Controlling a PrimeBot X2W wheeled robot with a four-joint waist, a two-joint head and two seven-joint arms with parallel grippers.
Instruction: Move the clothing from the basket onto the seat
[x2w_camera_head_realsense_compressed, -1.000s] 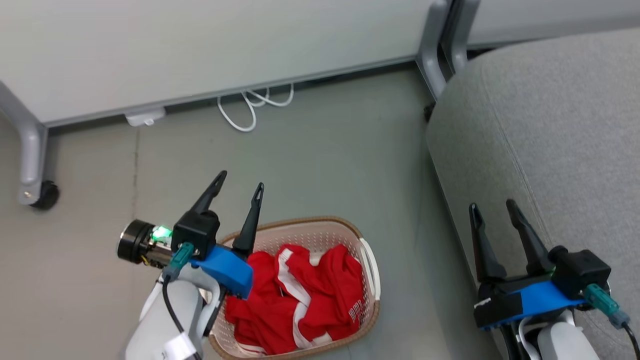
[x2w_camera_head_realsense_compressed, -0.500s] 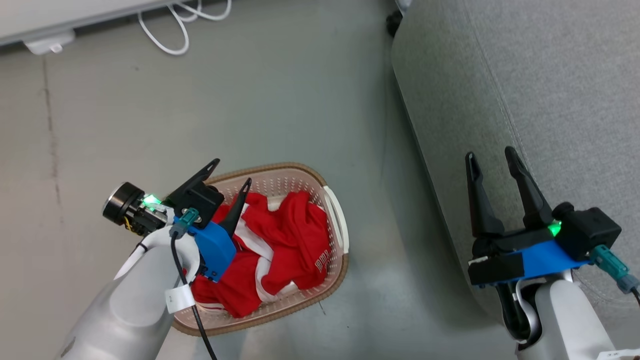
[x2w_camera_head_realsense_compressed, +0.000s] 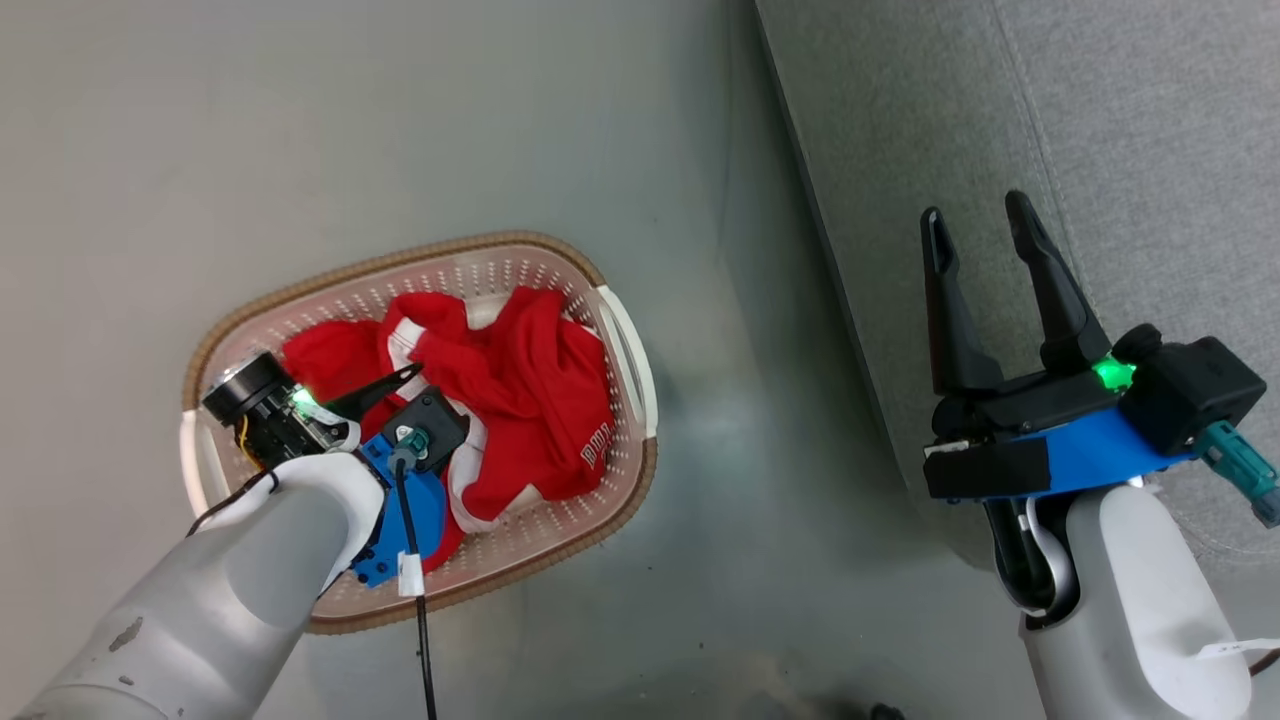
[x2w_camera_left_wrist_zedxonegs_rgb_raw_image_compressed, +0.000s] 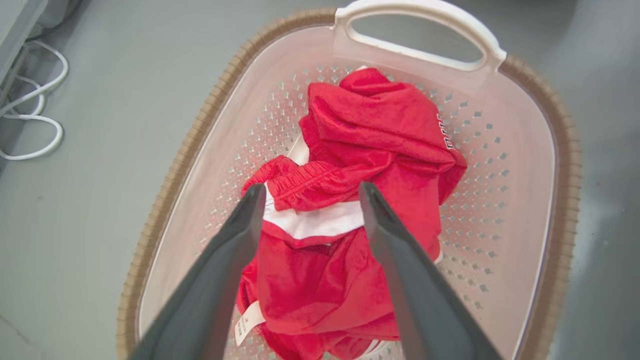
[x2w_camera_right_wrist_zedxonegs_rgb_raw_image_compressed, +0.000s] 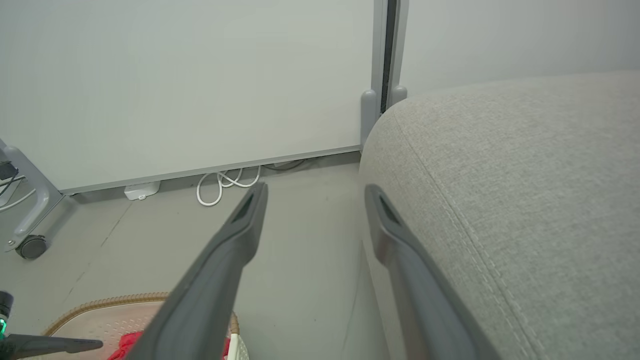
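Head view: the clothing (x2w_camera_head_realsense_compressed: 530, 380) all lies in the basket (x2w_camera_head_realsense_compressed: 480, 252), none on the seat (x2w_camera_head_realsense_compressed: 1100, 120), with the left gripper (x2w_camera_left_wrist_zedxonegs_rgb_raw_image_compressed: 311, 190) and right gripper (x2w_camera_head_realsense_compressed: 975, 210) both spread apart and empty.

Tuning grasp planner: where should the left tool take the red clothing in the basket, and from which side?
Take the soft bright red clothing by its raised gathered fold beside the white band, probably straight down from above. That ridge stands proud between the fingers of the open left tool; the perforated cream-white plastic basket's walls block side approaches.

Grey floor (x2w_camera_head_realsense_compressed: 300, 120): basket (x2w_camera_head_realsense_compressed: 470, 280) near seat (x2w_camera_head_realsense_compressed: 1100, 120), apart; white cable (x2w_camera_right_wrist_zedxonegs_rgb_raw_image_compressed: 220, 182) by wall (x2w_camera_right_wrist_zedxonegs_rgb_raw_image_compressed: 175, 75).
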